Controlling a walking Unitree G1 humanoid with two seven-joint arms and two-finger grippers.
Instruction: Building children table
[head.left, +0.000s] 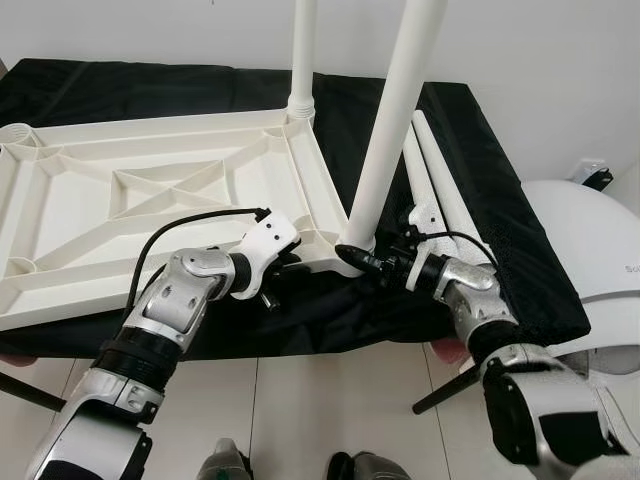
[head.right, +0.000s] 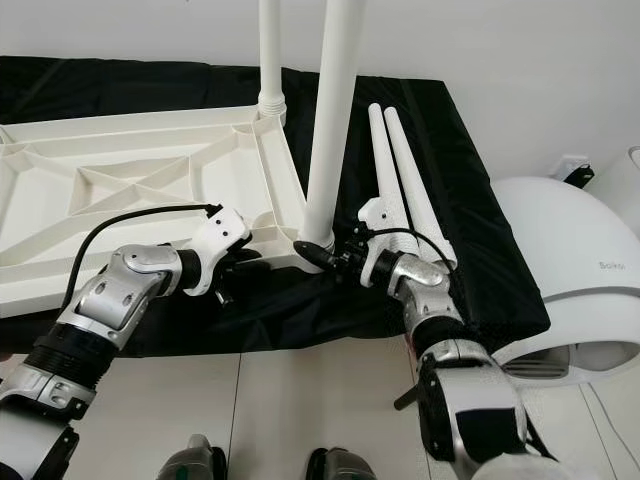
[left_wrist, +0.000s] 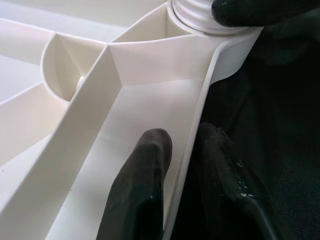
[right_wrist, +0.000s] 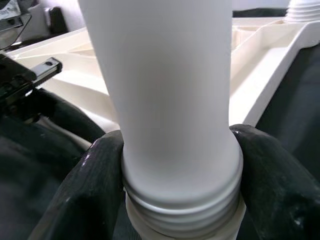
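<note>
We see the tabletop (head.left: 150, 180) lying underside up on the cloth (head.left: 480, 180). Two legs stand upright in its right corners: the far leg (head.left: 303, 50) behind, the near leg (head.left: 395, 120) in front. Two loose legs (head.left: 440, 175) lie on the cloth right of the tabletop. Our left gripper (left_wrist: 182, 165) straddles the near rim, left of the near leg; our right gripper (right_wrist: 175, 165) clasps that leg's base.

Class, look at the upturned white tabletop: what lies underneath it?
A black cloth spreads beneath the tabletop and reaches past its edges, with two loose white legs lying on it beside the tabletop. Whatever supports the cloth is covered.
</note>
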